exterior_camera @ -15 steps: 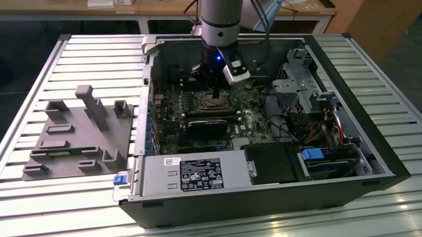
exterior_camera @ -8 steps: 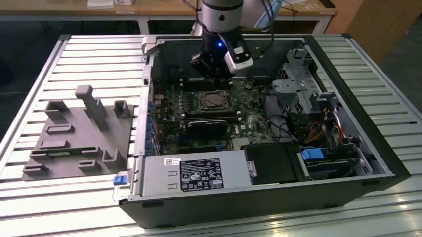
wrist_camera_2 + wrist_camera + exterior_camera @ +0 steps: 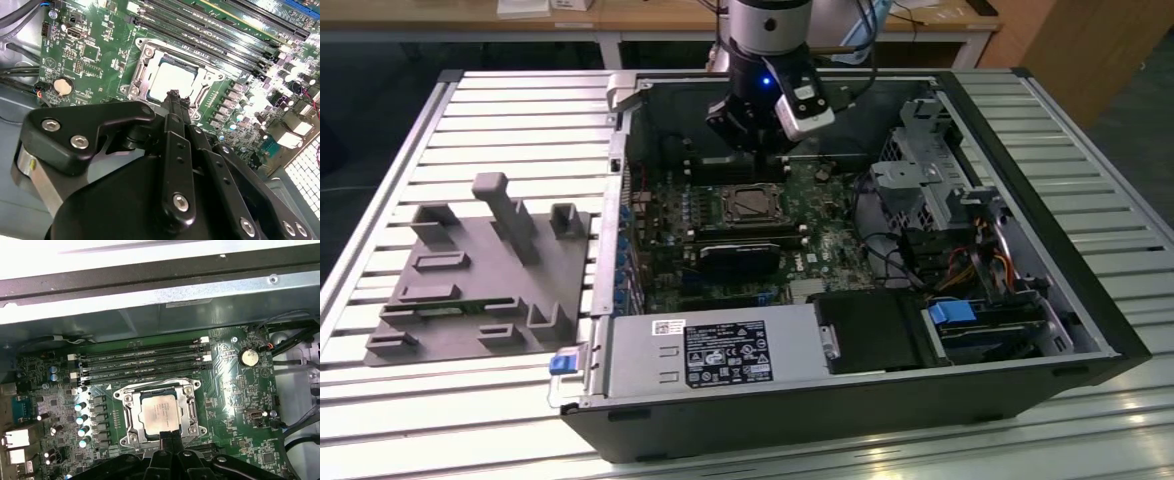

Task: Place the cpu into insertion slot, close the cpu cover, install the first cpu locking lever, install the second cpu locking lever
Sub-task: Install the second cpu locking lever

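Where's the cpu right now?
The cpu lies in the insertion slot on the motherboard, beside the memory slots, with the end effector at the slot's edge in both wrist views.

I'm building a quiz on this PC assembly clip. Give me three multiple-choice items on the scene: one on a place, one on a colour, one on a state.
1. Where is the cpu?
A. in the slot
B. on the grey tray
C. in the gripper

2. What colour is the board?
A. red
B. green
C. white

3. How are the gripper fingers?
A. wide apart
C. holding a cable
B. together, tips at the socket's edge

Answers: 1 A, in both wrist views the chip lies inside the slot frame; 2 B, green all around the socket; 3 B, the fingers meet at one point.
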### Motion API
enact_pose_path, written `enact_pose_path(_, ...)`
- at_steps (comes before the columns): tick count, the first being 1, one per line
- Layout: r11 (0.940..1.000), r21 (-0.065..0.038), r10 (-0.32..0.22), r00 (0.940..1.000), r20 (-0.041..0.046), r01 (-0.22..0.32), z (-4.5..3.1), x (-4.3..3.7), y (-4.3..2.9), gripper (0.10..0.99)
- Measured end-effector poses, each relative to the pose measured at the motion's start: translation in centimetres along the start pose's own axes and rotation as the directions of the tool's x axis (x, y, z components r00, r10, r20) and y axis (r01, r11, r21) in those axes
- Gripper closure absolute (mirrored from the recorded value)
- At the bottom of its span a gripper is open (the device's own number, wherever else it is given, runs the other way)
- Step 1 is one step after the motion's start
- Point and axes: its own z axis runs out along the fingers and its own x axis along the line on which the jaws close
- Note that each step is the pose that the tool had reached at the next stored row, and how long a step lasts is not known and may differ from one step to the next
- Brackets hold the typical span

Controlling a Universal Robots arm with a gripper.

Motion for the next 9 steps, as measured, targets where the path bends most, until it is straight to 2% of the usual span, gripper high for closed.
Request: enact_pose_path(9,1.0000,0.000,0.000,1.0000,-0.0001,0.000,-0.09,-0.03,-0.15,0.984)
